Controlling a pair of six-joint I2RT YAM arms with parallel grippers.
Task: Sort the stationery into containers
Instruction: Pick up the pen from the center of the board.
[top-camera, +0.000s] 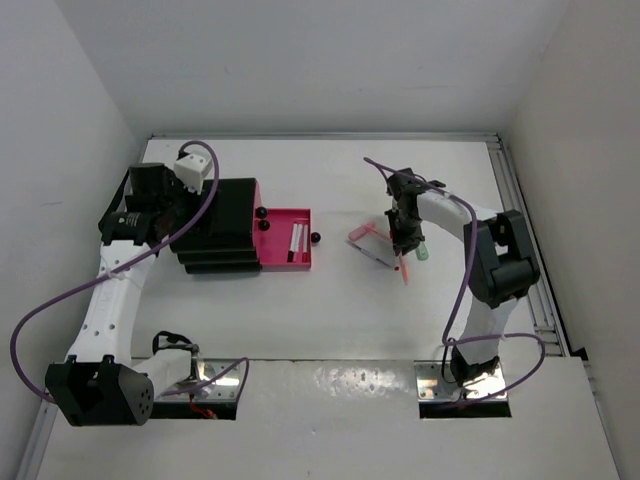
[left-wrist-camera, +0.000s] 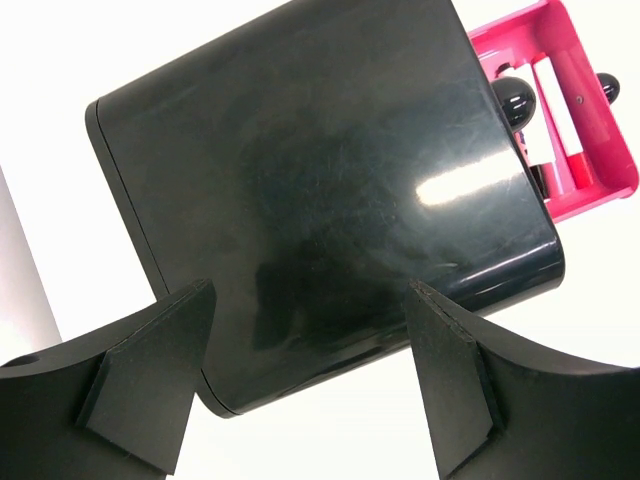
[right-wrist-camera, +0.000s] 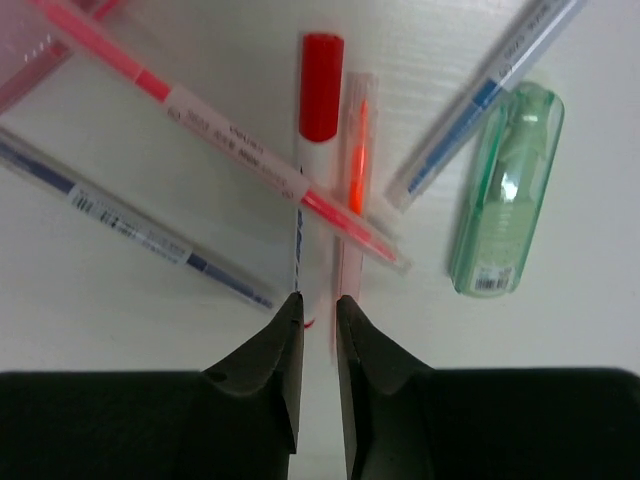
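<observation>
White walls close round a white table (top-camera: 330, 320). In the top view, the black drawer unit (top-camera: 215, 225) sits left of centre with one pink drawer (top-camera: 275, 245) pulled out toward the middle, a couple of pens lying in it. The loose stationery (top-camera: 375, 248) lies in a small heap right of centre, well apart from the drawer. The left gripper (top-camera: 160, 215) hangs over the unit's left side and the right gripper (top-camera: 405, 240) is down at the heap. In the left wrist view that pincer is released, its jaws wide above the unit's glossy black top with nothing between them. At upper right the drawer shows a white and red pen (left-wrist-camera: 560, 115) beside a round black knob (left-wrist-camera: 515, 100). In the right wrist view the jaws are nearly together, with only a thin slit between them at the tails of a red-capped white pen (right-wrist-camera: 320, 90) and a thin orange pen (right-wrist-camera: 355, 170); whether either is pinched I cannot tell. A pink pen (right-wrist-camera: 230, 130) lies across both, two blue pens sit at the left and upper right, and a stubby mint green piece (right-wrist-camera: 505, 190) lies apart at right. The step looks like picking one pen, so the jaws should straddle a single barrel squarely and lift straight up, so the crossing pink pen is not dragged along.
</observation>
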